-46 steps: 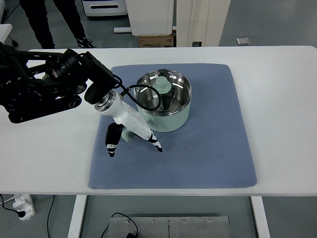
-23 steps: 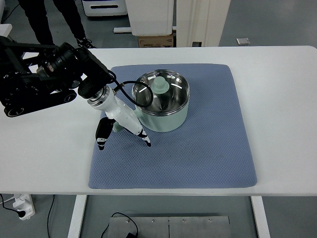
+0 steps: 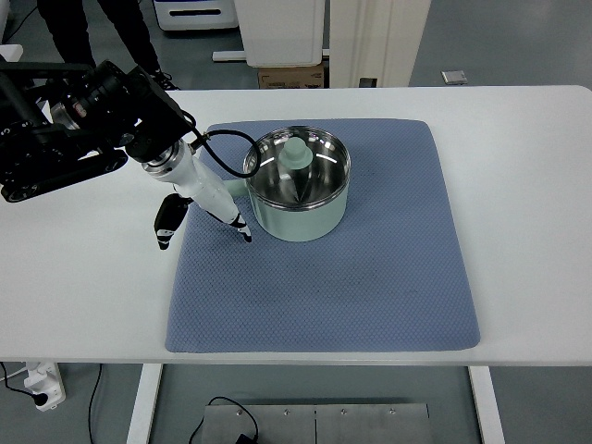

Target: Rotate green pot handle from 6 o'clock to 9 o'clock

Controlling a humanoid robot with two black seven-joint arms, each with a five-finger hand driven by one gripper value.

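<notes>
White bench (image 3: 527,185): carries a blue-grey textured rectangular mat (image 3: 388,268), set near its middle.

Pale green metal pot with a shiny steel interior (image 3: 301,199): stands on the upper left part of the mat. A clear lid with a pale green knob lies on top of it. The pot's pale green handle (image 3: 233,186) sticks out from the pot's left side, pointing toward the picture's left, and is mostly covered by the hand.

Left hand, white with black fingertips (image 3: 199,199): its black arm (image 3: 65,139) comes in from the left edge. The hand lies over the handle; fingers are spread downward, one black-tipped finger (image 3: 166,227) over the mat's left edge, another (image 3: 242,233) just beside the pot's wall. The fingers do not clamp the handle.

Person's dark-trousered legs (image 3: 65,32): stand beyond the bench's far left corner.
</notes>
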